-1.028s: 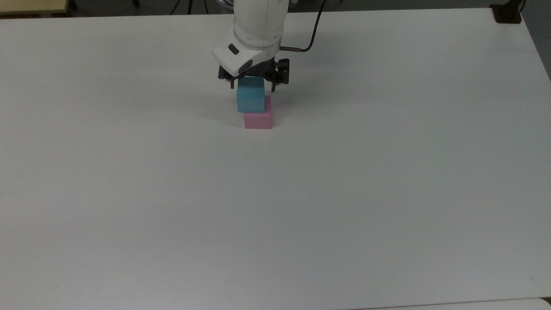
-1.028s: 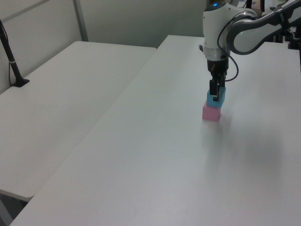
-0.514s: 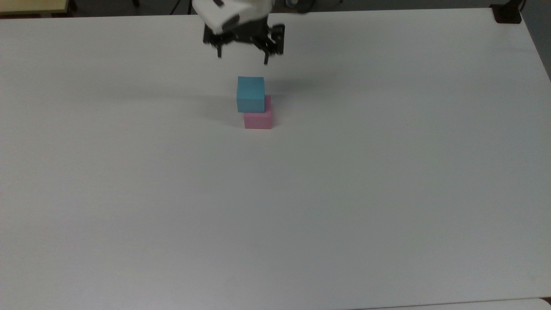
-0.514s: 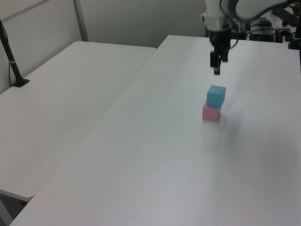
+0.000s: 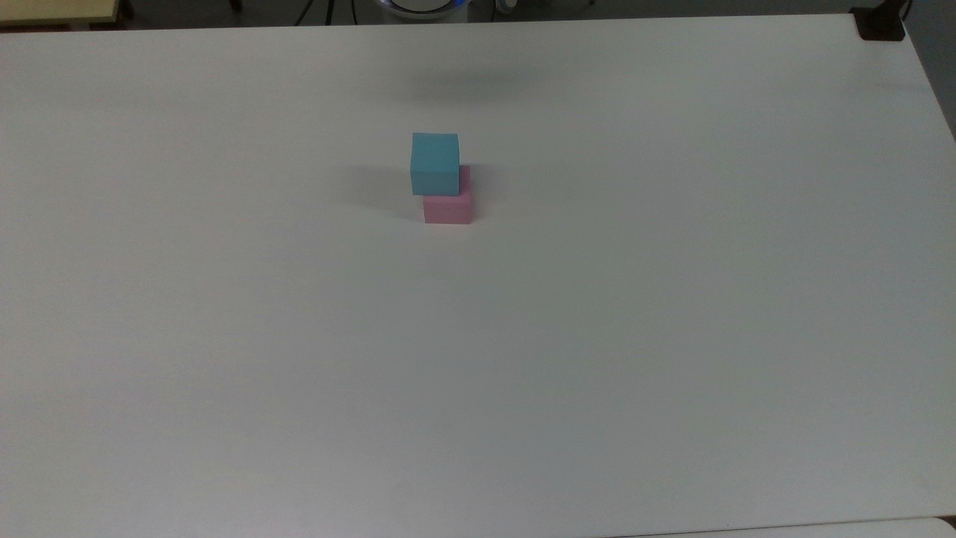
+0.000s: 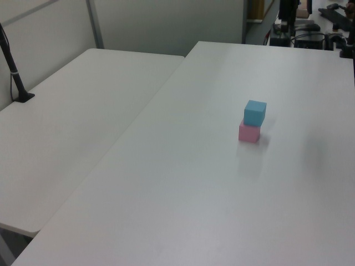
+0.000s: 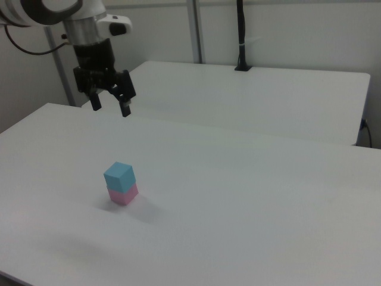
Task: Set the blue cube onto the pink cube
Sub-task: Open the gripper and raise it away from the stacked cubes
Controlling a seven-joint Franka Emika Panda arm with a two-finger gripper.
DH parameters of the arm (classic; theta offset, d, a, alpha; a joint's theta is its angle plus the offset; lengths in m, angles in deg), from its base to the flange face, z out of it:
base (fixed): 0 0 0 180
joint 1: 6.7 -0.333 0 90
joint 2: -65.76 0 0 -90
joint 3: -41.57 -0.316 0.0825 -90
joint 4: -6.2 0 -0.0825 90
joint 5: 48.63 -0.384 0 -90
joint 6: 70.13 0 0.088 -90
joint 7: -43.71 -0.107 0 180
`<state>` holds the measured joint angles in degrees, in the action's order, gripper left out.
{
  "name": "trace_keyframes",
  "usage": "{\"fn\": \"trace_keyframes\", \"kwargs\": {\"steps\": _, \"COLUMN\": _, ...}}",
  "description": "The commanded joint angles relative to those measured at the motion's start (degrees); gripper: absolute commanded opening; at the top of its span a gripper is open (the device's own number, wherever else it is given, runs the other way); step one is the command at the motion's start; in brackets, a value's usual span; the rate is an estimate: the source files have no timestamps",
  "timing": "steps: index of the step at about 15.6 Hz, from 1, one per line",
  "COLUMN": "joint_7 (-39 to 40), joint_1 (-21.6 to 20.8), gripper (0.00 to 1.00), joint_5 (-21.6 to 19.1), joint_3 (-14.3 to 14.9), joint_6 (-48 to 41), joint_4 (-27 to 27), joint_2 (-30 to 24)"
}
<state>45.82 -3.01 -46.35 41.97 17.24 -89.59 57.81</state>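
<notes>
The blue cube (image 5: 435, 163) (image 6: 254, 112) (image 7: 119, 176) rests on top of the pink cube (image 5: 448, 208) (image 6: 249, 133) (image 7: 124, 194), shifted a little toward the top view's left so part of the pink top shows. In the right view my gripper (image 7: 111, 107) hangs open and empty well above the table, up and to the right view's left of the stack. Nothing touches the cubes.
The stack stands on a wide white table (image 5: 478, 359). A second white table (image 6: 72, 111) (image 7: 268, 95) adjoins it. A black post (image 6: 14, 66) (image 7: 240, 36) stands on that table. A dark clamp (image 5: 880, 22) sits at the top view's far right corner.
My gripper let go of the blue cube, rose and drew back out of the top view and up to the left view's top edge. The blue cube stayed on the pink cube.
</notes>
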Motion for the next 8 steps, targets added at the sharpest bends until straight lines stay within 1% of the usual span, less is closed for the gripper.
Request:
{"fn": "trace_keyframes", "kwargs": {"steps": 1, "joint_7": 3.25, "joint_1": -0.09, "gripper": 1.00, "joint_5": -2.37, "joint_3": 4.00, "joint_6": 5.17, "joint_4": -0.01, "joint_2": -0.04}}
{"fn": "trace_keyframes", "kwargs": {"steps": 3, "joint_7": 3.25, "joint_1": -0.09, "gripper": 1.00, "joint_5": -2.54, "joint_3": 4.53, "joint_6": 5.45, "joint_4": 0.60, "joint_2": 0.05}}
{"fn": "trace_keyframes", "kwargs": {"steps": 8, "joint_7": 3.16, "joint_1": -0.26, "gripper": 1.00, "joint_5": -2.63, "joint_3": 4.53, "joint_6": 6.85, "joint_4": 1.13, "joint_2": 1.01}}
